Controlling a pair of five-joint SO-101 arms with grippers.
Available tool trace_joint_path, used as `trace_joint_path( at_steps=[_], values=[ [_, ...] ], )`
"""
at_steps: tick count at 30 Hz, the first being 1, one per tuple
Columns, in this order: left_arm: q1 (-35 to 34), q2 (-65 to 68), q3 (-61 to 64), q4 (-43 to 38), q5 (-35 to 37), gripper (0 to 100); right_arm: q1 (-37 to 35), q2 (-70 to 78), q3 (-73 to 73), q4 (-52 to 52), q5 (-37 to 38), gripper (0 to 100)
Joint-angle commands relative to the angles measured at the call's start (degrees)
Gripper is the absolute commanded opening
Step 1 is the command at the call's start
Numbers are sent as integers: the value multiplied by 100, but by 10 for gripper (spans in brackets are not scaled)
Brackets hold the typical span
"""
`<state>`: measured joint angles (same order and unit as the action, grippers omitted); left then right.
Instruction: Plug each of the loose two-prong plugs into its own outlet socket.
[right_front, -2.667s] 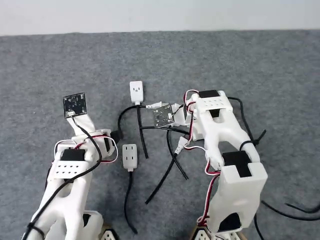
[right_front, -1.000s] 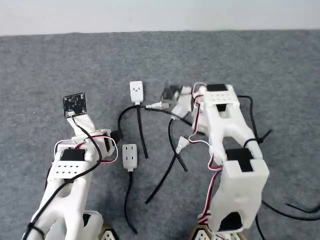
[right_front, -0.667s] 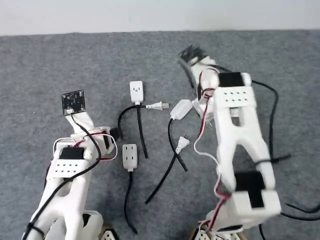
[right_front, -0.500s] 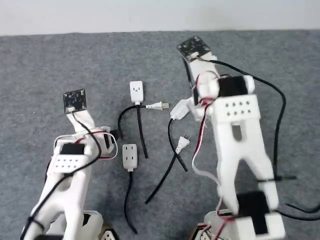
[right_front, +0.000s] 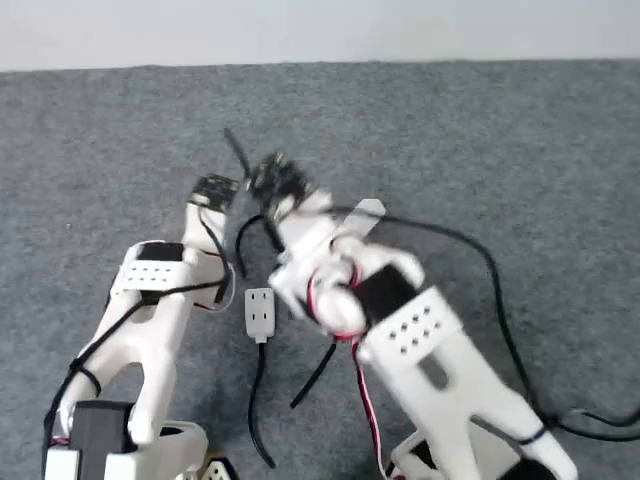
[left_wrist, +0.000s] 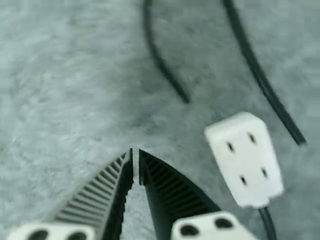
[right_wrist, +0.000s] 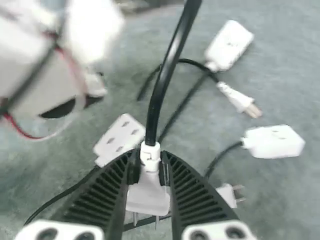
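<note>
Your right gripper (right_wrist: 148, 159) clamps the white two-prong plug (right_wrist: 146, 195), black cord (right_wrist: 170, 60) rising from it, over the grey desk (right_wrist: 280, 75) | your left gripper (left_wrist: 135, 155) is pinched closed, holding nothing, just beside a white outlet socket (left_wrist: 245, 159).

left gripper (left_wrist: 135, 155) points down, jaws pinched together. right gripper (right_wrist: 148, 159) clamps a plug (right_wrist: 148, 194), its arm slanting leftward.

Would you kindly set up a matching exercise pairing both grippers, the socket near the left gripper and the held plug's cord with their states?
1 left gripper
2 right gripper
3 outlet socket
4 held plug's cord

A black
B shut on a white plug
C shut, empty
D on the carpet, slots empty

Pairs: 1-C, 2-B, 3-D, 4-A
</note>
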<state>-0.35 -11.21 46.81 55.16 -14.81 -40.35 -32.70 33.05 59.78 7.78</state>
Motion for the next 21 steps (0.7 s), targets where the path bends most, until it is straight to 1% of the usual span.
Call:
trace_joint_path(
  at_steps=[1,5,9,14,18,20,21],
  values=[
    [325,-589,303,26,-563,11,-101,-488,132,-286,-35,8],
    [651,-1292,875,18,-879,11,-92,-514,158,-259,-35,8],
    [730,-1873,1279,35,-1196,11,-84,-514,167,-259,-35,8],
    [1213,-2646,1895,167,-1600,11,4,-514,176,-268,-35,8],
    [1257,-3262,2193,167,-1591,12,286,-505,185,-400,-105,8],
    [1169,-3446,2273,26,-1284,12,400,-505,299,-593,-316,8],
    [985,-3490,2308,-167,-1037,13,462,-505,387,-716,-563,8]
  ],
)
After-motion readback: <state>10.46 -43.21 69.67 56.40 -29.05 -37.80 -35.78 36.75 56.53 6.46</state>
